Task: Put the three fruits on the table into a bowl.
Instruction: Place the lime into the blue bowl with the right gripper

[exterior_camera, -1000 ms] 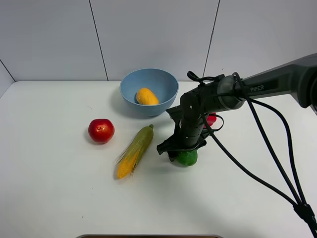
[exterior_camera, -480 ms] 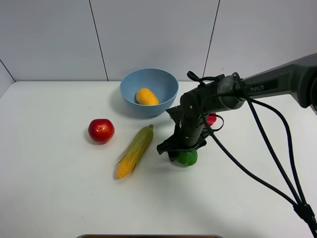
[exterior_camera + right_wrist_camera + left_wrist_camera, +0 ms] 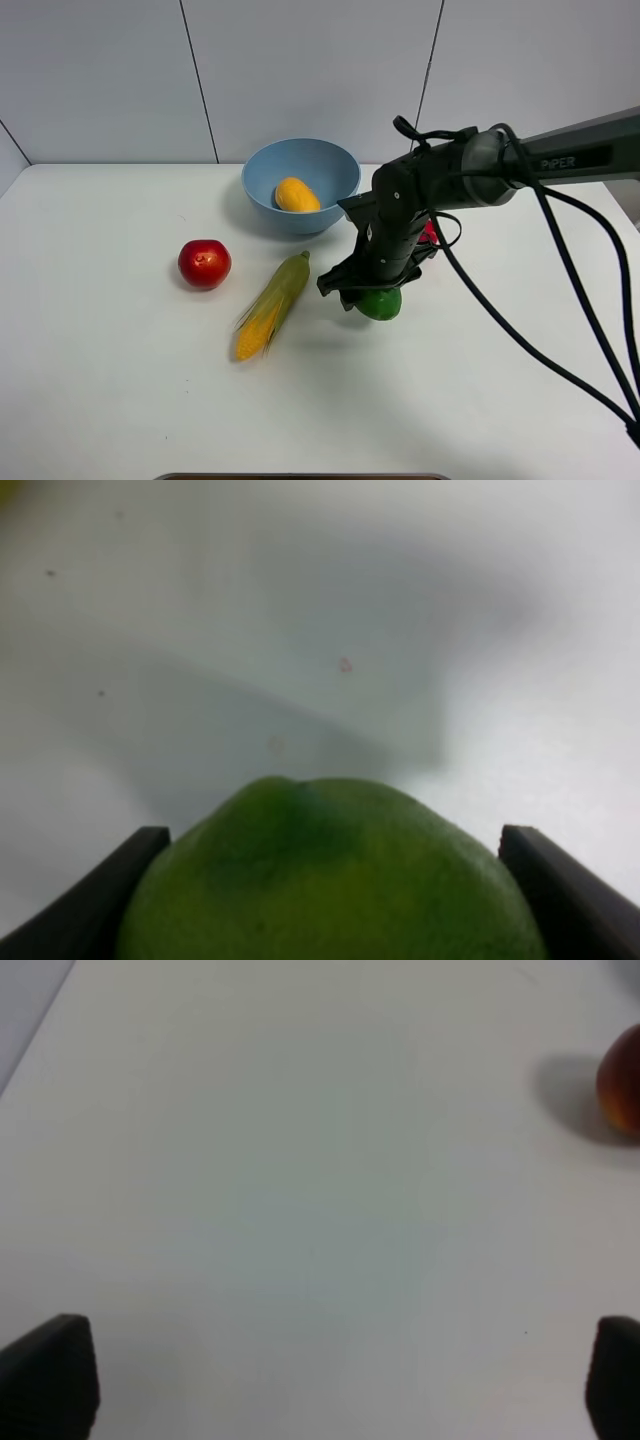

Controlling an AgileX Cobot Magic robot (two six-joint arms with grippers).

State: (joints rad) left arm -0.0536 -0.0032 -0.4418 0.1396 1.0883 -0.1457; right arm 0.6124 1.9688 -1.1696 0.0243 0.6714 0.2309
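My right gripper [image 3: 376, 293] is shut on the round green fruit [image 3: 382, 303], which hangs just above the table [image 3: 120, 390], right of the corn. The right wrist view shows that fruit [image 3: 330, 870] filling the gap between both dark fingers, with its shadow on the white surface beneath. The oblong orange-yellow fruit [image 3: 296, 194] lies inside the light-blue bowl [image 3: 262, 205] at the back middle. The red apple [image 3: 204, 263] sits on the table to the left. In the left wrist view my left gripper [image 3: 330, 1380] stands open over bare table, with the apple [image 3: 622, 1090] at the picture's edge.
A corn cob in green husk [image 3: 272, 303] lies slantwise between the apple and the right gripper. A red pepper [image 3: 429, 238] shows only partly behind the right arm. Black cables trail from that arm to the front right. A grey wall closes the back.
The right arm has risen, lifting the green fruit off the table. Everything else stayed put.
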